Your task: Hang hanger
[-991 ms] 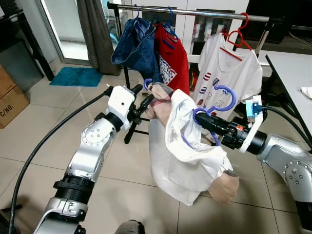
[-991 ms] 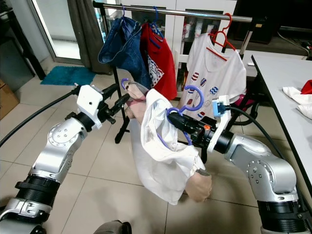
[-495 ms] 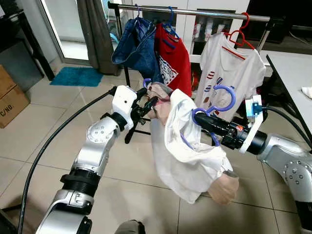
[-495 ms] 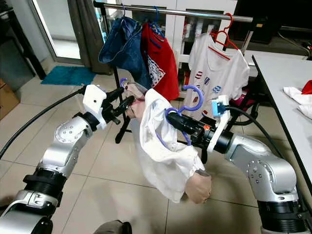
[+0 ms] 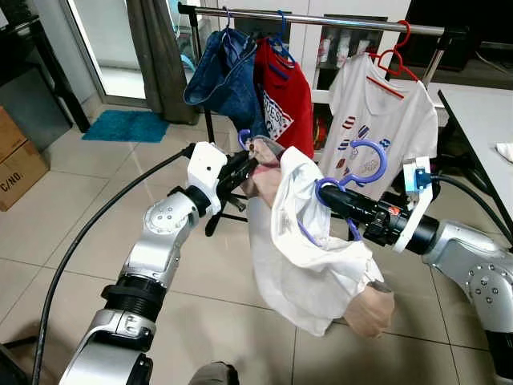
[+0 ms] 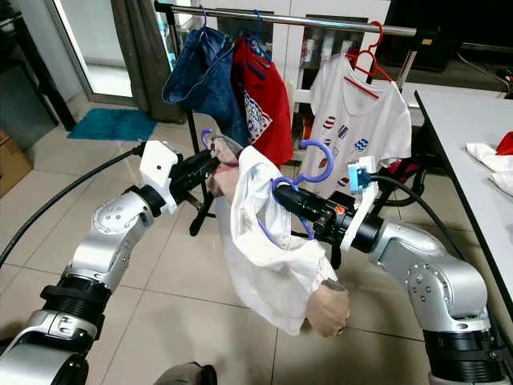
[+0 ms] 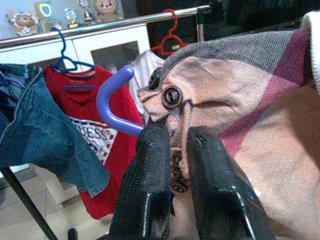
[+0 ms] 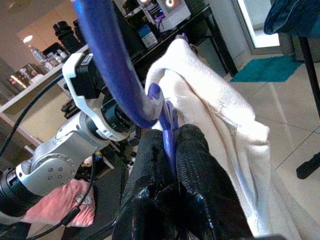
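The purple hanger (image 5: 353, 172) is in the air between the two arms, in front of the rail (image 5: 321, 18) and lower than it. A white garment (image 5: 309, 241) with a pink checked part hangs from it and drops toward the floor tiles.

The right end effector (image 5: 327, 195) is clamped on the hanger just below the hook; the right wrist view shows the purple bar pressed between the two black fingers (image 8: 192, 150). The left end effector (image 5: 244, 166) is at the far shoulder end of the hanger, where the pink fabric (image 7: 225, 100) and its buttons are. Its fingers are nearly together, with a narrow gap, and I cannot tell if they pinch the cloth or the hanger tip.

On the rail there are already a denim piece (image 5: 224, 76), a red shirt (image 5: 284, 92) and a white shirt (image 5: 385, 112) on a red hanger. The free place seems to be between the red shirt and the white shirt.

I judge the hanger to be stiff, light and a little smooth, so it can turn in the grip. The garment is soft and rather heavy, and it pulls the hanger down and may slide off one shoulder. The best hold is the neck under the hook, which leaves the hook free for the rail.
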Robot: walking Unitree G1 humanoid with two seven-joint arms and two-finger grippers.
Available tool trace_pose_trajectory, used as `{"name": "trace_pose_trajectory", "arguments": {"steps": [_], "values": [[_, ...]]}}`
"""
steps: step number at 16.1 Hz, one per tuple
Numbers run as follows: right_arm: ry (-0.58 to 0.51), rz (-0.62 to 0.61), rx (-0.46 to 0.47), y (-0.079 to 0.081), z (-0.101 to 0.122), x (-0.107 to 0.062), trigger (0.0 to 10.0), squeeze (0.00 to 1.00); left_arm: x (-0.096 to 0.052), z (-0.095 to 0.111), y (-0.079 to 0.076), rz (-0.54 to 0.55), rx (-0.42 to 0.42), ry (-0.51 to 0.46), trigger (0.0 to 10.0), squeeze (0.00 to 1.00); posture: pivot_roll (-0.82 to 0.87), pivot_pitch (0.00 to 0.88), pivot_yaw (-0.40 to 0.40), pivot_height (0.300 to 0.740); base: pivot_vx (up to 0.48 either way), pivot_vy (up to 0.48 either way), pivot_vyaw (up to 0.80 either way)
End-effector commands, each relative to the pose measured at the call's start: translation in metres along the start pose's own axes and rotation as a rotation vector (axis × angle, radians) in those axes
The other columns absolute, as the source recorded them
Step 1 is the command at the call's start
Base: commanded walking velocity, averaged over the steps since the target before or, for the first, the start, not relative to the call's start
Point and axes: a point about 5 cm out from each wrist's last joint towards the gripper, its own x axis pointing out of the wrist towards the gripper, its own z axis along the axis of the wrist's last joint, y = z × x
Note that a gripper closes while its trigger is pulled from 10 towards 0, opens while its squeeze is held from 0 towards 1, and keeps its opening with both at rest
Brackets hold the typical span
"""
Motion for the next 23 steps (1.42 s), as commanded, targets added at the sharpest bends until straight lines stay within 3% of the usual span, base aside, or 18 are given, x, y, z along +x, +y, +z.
{"name": "trace_pose_trajectory", "arguments": {"steps": [1,9,13,17,23], "values": [[-0.032,0.048,-0.026,0.007,0.009,0.002,10.0,0.00,0.004,0.006,0.002,-0.009,0.012,-0.019,0.0,0.00,0.01,0.000,0.045,0.740,0.000,0.000,0.00],[-0.016,0.032,-0.027,0.006,0.006,0.001,10.0,0.00,0.003,0.010,0.004,-0.011,0.018,-0.039,0.0,0.00,0.01,0.000,0.047,0.740,0.000,0.000,0.00],[0.109,-0.051,-0.026,-0.002,-0.013,0.002,10.0,0.00,0.001,0.020,0.007,-0.047,0.118,-0.027,0.0,0.00,0.01,0.000,0.049,0.740,0.000,0.000,0.00],[0.140,-0.050,-0.041,-0.001,-0.018,0.003,10.0,0.00,0.002,0.026,0.011,-0.053,0.144,-0.025,0.0,0.00,0.01,0.000,0.049,0.740,0.000,0.000,0.00],[0.208,-0.059,-0.071,-0.002,-0.028,-0.004,10.0,0.00,-0.008,0.033,0.042,0.038,0.209,0.038,0.0,0.00,0.01,0.000,0.053,0.740,0.000,0.000,0.00]]}}
